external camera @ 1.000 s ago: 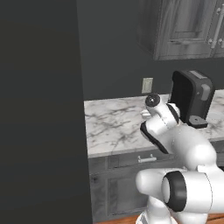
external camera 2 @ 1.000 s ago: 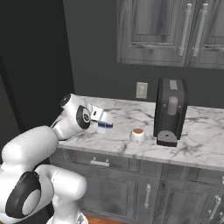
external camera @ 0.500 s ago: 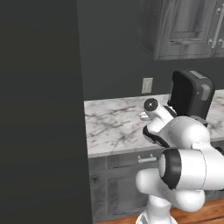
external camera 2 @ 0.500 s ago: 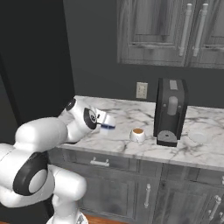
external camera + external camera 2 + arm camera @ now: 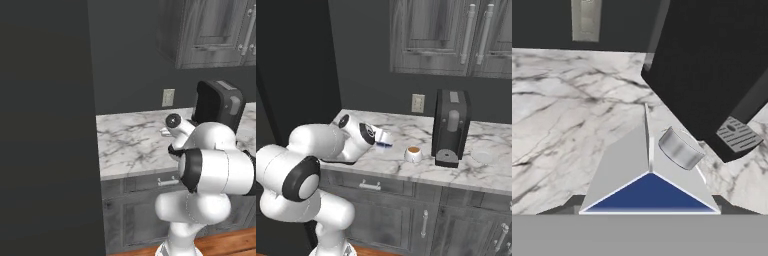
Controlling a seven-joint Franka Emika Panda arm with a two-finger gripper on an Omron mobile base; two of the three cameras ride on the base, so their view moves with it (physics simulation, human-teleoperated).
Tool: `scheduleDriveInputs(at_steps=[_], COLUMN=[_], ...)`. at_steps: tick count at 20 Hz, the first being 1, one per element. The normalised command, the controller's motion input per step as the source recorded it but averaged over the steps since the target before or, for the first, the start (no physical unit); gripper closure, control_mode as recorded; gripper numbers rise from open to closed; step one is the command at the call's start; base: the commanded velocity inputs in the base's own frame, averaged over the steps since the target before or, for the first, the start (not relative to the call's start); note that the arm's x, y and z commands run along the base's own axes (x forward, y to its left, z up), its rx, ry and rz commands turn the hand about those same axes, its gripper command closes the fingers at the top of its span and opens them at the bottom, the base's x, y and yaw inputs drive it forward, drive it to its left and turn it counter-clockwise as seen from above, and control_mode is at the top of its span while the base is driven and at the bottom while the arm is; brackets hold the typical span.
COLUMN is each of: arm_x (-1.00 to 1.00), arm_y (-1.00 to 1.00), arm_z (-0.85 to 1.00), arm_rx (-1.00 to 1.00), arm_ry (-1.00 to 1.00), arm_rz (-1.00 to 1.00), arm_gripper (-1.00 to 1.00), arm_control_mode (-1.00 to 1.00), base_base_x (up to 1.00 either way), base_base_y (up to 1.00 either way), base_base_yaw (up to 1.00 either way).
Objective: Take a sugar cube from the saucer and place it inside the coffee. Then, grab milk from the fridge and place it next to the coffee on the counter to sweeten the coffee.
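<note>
Now the arm has swung further toward the coffee machine (image 5: 450,127) than a second ago, carrying the milk (image 5: 384,138) along above the counter (image 5: 406,131), left of the coffee (image 5: 413,154). Held between the part-open jaws of the gripper (image 5: 381,138), the carton is roughly upright. From the hand, its gabled top and grey cap (image 5: 679,148) face upward.

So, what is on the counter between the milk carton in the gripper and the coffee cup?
Nothing: in the right base view, bare marble counter separates the milk carton from the coffee cup.
</note>
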Motion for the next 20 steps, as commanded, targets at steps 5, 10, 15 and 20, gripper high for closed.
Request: scheduleDriveInputs(at_steps=[5,10,15,20], arm_x=[0.07,0.00,0.01,0.00], arm_y=[-0.11,0.00,0.00,0.00], arm_z=[-0.15,-0.20,-0.03,-0.04], arm_rx=[0.01,0.02,0.01,0.01], arm_ry=[-0.06,-0.14,-0.10,-0.05], arm_rz=[-0.01,0.00,0.00,0.00], arm_gripper=[1.00,1.00,1.00,-1.00], arm_control_mode=[-1.00,-1.00,-1.00,-1.00], base_base_x=[0.00,0.00,0.00,0.00], base_base_y=[0.00,0.00,0.00,0.00], base_base_yaw=[0.00,0.00,0.00,0.00])
